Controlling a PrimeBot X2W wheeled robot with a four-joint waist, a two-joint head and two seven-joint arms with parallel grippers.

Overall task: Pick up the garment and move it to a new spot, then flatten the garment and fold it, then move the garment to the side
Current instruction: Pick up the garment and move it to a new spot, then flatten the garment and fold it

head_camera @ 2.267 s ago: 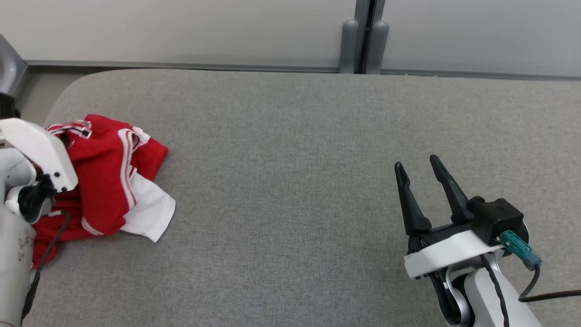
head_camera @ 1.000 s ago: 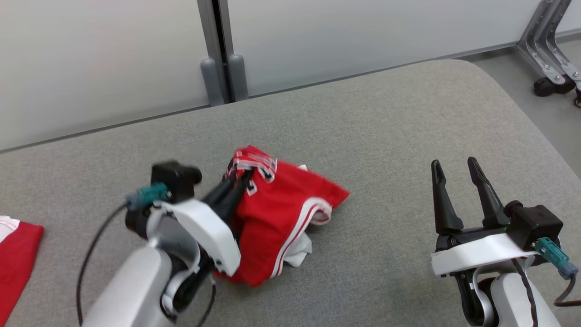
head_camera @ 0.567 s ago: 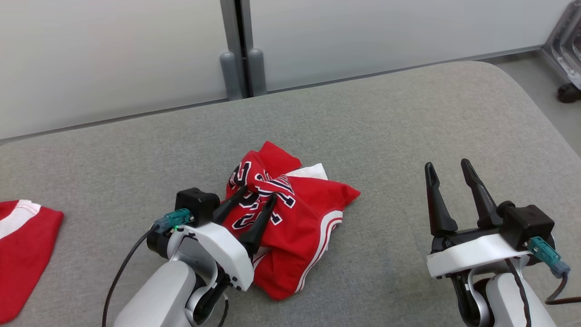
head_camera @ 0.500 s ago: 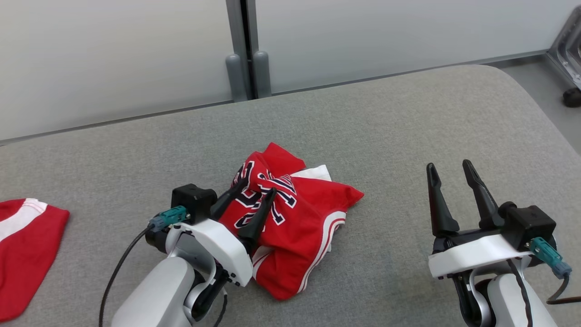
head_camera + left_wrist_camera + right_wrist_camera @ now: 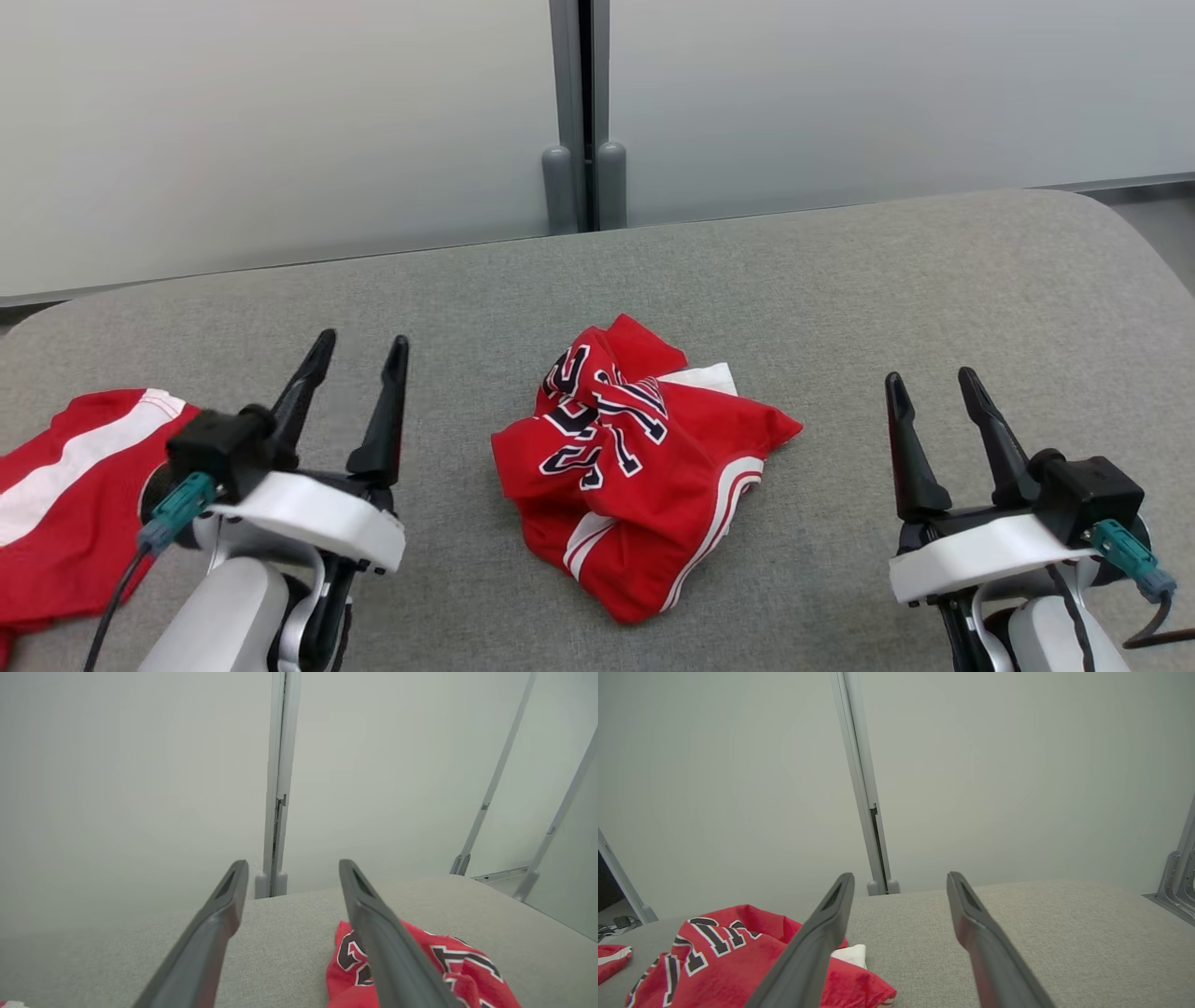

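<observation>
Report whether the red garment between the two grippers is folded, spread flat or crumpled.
Crumpled. The red garment lies in a bunched heap, its dark lettering creased and a white part poking out.

Head view: looking forward and steeply down from high up, taking in the table (image 5: 840, 280), the left gripper (image 5: 362, 338) at lower left, the right gripper (image 5: 931, 375) at lower right, and the wall panels (image 5: 280, 121) along the top.
Left wrist view: sitting low and close over the table, facing along its own fingers (image 5: 210, 933) toward the wall panels.
Right wrist view: likewise low, facing the same way.
Sharing across all three: the garment (image 5: 644, 467) and the post (image 5: 586, 103) between the panels.
</observation>
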